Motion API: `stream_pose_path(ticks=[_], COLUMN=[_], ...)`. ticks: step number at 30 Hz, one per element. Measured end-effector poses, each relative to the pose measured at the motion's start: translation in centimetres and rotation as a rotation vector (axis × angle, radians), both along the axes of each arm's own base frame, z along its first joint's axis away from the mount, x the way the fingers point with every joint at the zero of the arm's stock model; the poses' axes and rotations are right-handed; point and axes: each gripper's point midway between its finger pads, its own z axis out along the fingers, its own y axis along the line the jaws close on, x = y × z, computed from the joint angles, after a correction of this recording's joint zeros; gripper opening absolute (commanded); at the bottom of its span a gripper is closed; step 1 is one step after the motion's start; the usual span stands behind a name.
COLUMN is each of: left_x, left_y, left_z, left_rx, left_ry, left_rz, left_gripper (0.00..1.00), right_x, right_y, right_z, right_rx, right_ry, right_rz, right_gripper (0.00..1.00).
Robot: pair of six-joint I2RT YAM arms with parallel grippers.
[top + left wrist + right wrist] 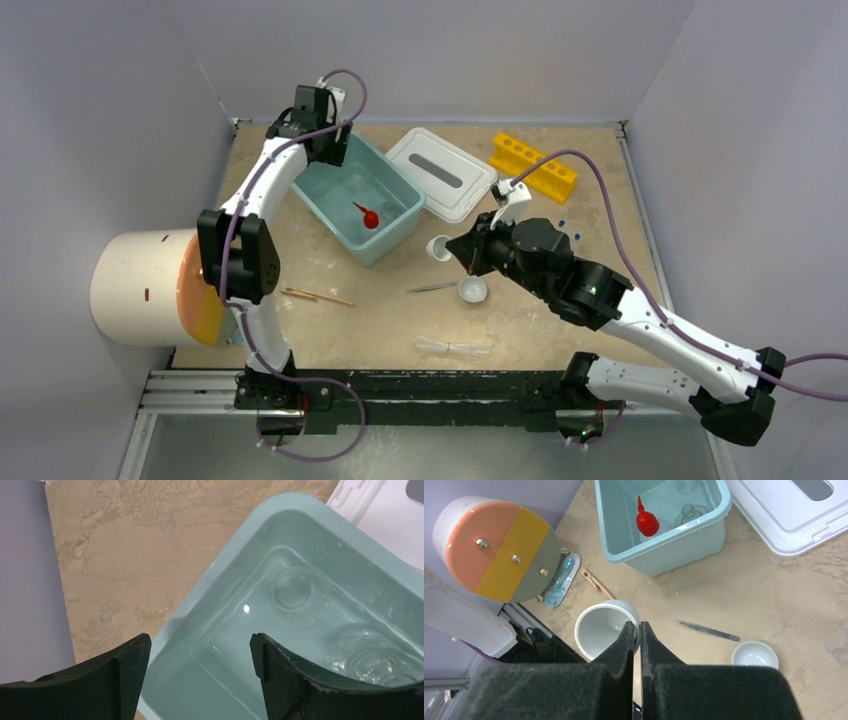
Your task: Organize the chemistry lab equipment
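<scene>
left gripper (pixel 200 647): jaws held wide, nothing between them. It is hung over the far-left corner of the teal tub (pixel 235 575), judged so that anything let go lands inside the walls.
right gripper (pixel 640 630): jaws closed tight on the rim of the white cup (pixel 601 627). The wall is pinched from the side, probably because the cup is too broad to be spanned. It is lifted off the tabletop.
squeeze bottle (pixel 647 522): laid inside the tub, red nozzle visible; counted as sorted.
clear glass pieces (pixel 299 591): seen on the tub floor, kind not made out.
lid (pixel 441 172): parked beside the tub at the far edge, so the opening is kept free.
white bowl (pixel 472 290): mid-tabletop, just beside the tweezers (pixel 432 288); neither collected yet.
wooden sticks (pixel 318 296): left of middle, near the cylinder (pixel 140 288).
clear tubes (pixel 455 347): near edge, middle.
blue pieces (pixel 578 232): toward the right edge, near the yellow rack (pixel 533 165).
step: the cup is judged bound for the tub; most loose items are left to be moved.
</scene>
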Motion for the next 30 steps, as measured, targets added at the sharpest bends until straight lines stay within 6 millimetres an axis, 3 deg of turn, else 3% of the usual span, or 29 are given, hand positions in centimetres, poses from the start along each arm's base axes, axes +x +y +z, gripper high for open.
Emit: stream_pose_path(ticks=[9, 13, 16, 24, 30], left_x=[2.5, 2.4, 2.4, 2.4, 1.0], left_y=[1.3, 1.7, 2.0, 2.5, 2.1], left_z=[-2.8, -4.9, -5.2, -5.1, -5.0], left_rx=[-0.012, -0.009, -0.009, -0.017, -0.044], left_ry=[0.061, 0.116, 0.121, 0.111, 0.149], left_rz=[0.019, 0.025, 0.031, 0.044, 0.025], left_gripper=[0.72, 0.69, 0.67, 0.45, 0.26], right_x=[-0.4, -0.4, -0.4, 0.1, 0.2], right_y=[-0.7, -0.8, -0.7, 0.0, 0.0], right_z=[-0.6, -0.7, -0.7, -1.5, -1.5], right_rx=[-0.027, -0.031, -0.032, -0.055, -0.058], right_ry=[0.016, 0.018, 0.019, 0.025, 0.019], right_rz=[-0.003, -0.004, -0.004, 0.0, 0.002], right_gripper=[0.0, 0.0, 0.0, 0.0, 0.0])
